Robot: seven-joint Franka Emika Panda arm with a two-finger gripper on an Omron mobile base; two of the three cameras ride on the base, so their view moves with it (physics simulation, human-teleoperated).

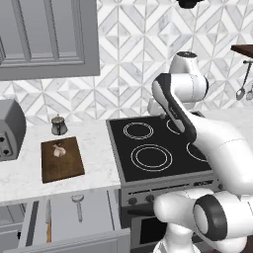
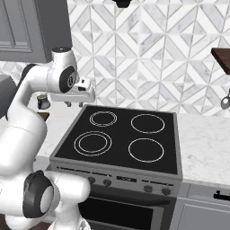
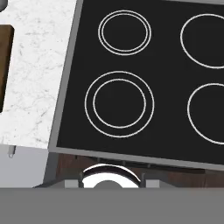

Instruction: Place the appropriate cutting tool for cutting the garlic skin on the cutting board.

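The knife [image 1: 48,216] lies in the open drawer [image 1: 94,210] below the bench [image 1: 94,148], along its left side, beside a silver utensil with a round head [image 1: 78,203]; the cutting board [image 1: 62,159] sits on the bench above with the garlic [image 1: 59,149] on it; the tool [image 2: 74,99] hangs over the stove [image 2: 121,137], and I cannot tell whether it is open or closed; the likely slips are grabbing the wrong utensil, clipping the drawer's front edge on the reach down, or setting the blade onto the garlic.

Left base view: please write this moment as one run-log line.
gripper: above stove, state unclear | knife: in open drawer | garlic: on cutting board | placement: not done
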